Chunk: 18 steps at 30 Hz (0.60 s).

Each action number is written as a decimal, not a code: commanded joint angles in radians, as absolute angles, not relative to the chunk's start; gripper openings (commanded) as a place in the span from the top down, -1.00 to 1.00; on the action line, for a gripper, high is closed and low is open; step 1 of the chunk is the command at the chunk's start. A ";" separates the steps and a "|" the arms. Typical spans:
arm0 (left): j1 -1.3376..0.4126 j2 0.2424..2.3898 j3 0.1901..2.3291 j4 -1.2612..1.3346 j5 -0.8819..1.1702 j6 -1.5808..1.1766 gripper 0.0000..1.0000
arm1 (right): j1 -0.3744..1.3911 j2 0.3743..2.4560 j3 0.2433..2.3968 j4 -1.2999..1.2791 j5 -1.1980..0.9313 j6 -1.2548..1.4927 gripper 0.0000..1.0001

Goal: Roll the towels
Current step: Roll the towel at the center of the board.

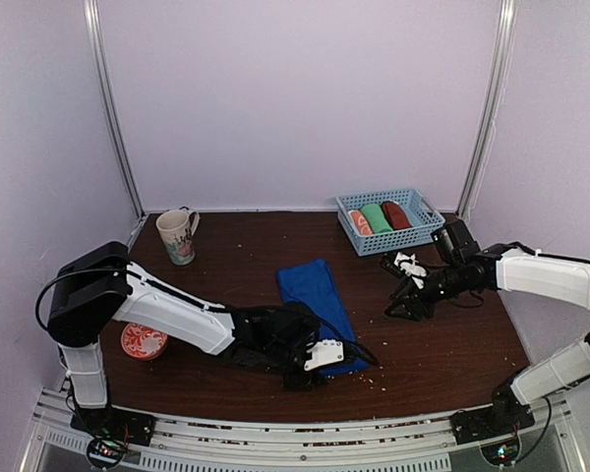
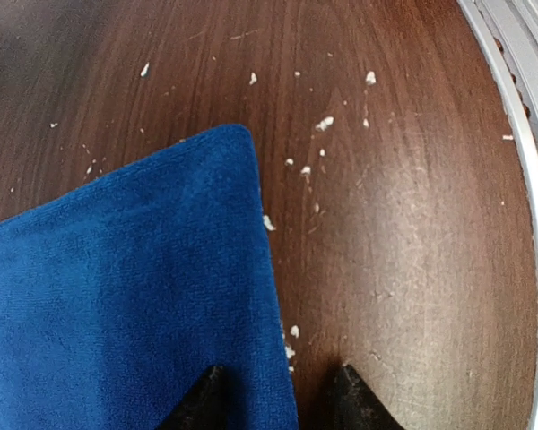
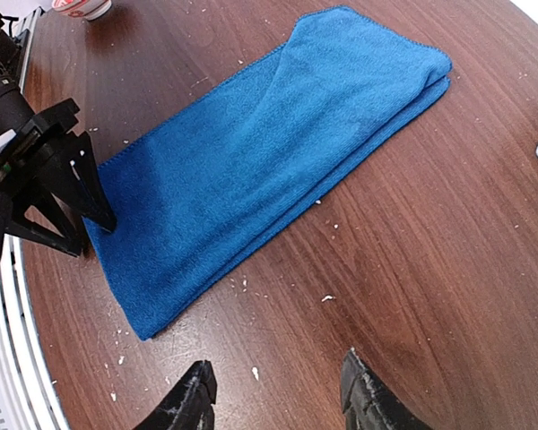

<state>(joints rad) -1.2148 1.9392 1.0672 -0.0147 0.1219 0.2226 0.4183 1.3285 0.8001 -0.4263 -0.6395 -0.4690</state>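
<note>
The blue towel [image 1: 320, 295] lies flat, folded lengthwise, mid-counter, its near end close to the near edge of the counter [image 1: 246, 275]. The left hand [image 2: 280, 403] sits low at that near end, open, one finger over the cloth and the other over bare wood. The towel's near right corner lies ahead of it. The right hand [image 3: 282, 399] hovers over bare wood right of the towel, open and holding nothing. There is free wood between the towel and both side edges, flecked with white crumbs [image 2: 325, 123].

A basket [image 1: 405, 240] in the far right corner holds three rolls side by side: the brown towel [image 1: 395, 214] rightmost, a green roll [image 1: 377, 218], and an orange-white roll [image 1: 359, 222]. A mug [image 1: 177, 236] stands far left and a red dish [image 1: 143, 341] near left.
</note>
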 commanded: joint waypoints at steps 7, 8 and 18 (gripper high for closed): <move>-1.216 2.049 1.126 -0.089 0.053 0.102 0.58 | 0.413 1.338 0.825 -0.447 -0.690 -0.484 0.03; -1.213 2.048 1.121 -0.093 0.050 0.096 0.64 | 0.413 1.338 0.824 -0.448 -0.691 -0.483 0.03; -1.165 1.996 1.136 -0.131 0.328 0.025 1.00 | 0.413 1.309 0.887 -0.538 -0.669 -0.450 0.07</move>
